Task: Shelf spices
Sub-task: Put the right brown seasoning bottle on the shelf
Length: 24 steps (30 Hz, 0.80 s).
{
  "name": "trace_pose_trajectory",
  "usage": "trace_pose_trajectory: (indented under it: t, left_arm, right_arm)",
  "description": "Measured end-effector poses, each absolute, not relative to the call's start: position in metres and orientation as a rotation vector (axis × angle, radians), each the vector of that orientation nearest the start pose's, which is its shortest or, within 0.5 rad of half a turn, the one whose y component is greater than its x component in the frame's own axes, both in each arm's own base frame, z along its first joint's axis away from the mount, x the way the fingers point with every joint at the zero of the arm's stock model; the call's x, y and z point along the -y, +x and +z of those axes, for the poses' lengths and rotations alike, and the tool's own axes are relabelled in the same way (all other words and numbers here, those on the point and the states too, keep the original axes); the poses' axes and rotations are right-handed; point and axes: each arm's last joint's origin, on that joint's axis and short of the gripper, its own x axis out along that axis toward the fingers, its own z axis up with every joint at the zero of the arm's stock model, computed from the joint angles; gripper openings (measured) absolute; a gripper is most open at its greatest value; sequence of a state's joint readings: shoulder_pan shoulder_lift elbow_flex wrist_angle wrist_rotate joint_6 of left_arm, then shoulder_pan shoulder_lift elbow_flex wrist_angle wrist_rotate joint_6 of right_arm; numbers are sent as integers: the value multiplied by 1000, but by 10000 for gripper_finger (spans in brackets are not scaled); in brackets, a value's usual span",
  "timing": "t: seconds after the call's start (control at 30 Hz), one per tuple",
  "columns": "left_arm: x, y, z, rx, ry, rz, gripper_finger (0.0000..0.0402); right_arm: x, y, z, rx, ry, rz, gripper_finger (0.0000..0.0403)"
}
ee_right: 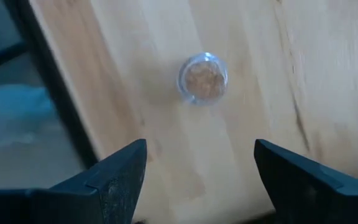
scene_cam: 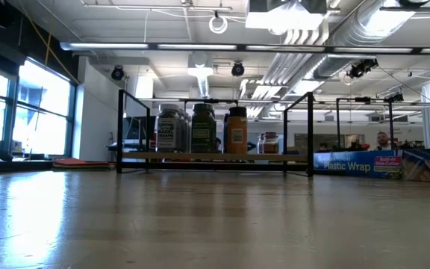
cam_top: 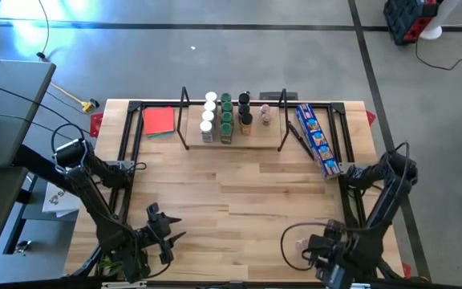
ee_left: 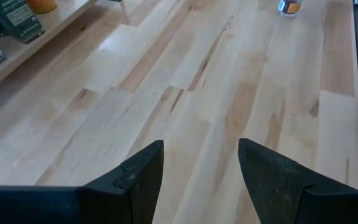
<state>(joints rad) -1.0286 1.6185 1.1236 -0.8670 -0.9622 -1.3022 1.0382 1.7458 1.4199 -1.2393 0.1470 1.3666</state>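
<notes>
Table (cam_top: 239, 185) pale wood, satin sheen; shelf (cam_top: 233, 143) wooden board, black wire uprights.

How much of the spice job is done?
Mostly done: rows of spice jars already stand on the shelf. Nothing is held right now. The right gripper hangs open over one clear-topped jar on the table, and the left gripper waits open near the front edge. That jar looks like what is left.

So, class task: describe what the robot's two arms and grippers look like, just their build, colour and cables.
Both arms are dark, jointed and slim, with thin black cables looping beside them. The left gripper and the right gripper each end in two fingers, matte black, flat-sided and tapering to blunt points. No markings show.
</notes>
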Motion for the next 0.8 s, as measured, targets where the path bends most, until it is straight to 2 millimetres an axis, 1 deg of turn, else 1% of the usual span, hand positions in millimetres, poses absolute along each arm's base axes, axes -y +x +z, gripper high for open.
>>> trace_pose_trajectory:
  t: [0.13,0.23,0.3,0.47,0.53,0.6,0.67,0.8]
  left_arm:
    - [240,172,221,-589,-106,382,201]
    - [240,172,221,-595,-109,381,201]
    - [240,172,221,-597,-110,380,201]
    - [240,172,221,-598,-110,380,201]
    - [240,172,221,-603,-114,379,201]
    - [240,172,221,-610,-118,376,201]
    - [240,172,221,-611,-120,376,201]
    - [240,172,220,-620,-123,372,201]
  right_arm:
    - [-275,167,222,-1406,30,-238,293]
    - [-268,172,205,-1428,-42,-252,293]
    - [-263,176,196,-1431,-49,-242,293]
    - [-261,192,178,-1417,3,-106,293]
    - [-257,195,171,-1435,32,-82,289]
    - [-252,196,166,-1456,49,-115,277]
    - [-249,197,164,-1460,72,-139,256]
    - [-249,202,164,-1439,105,-125,193]
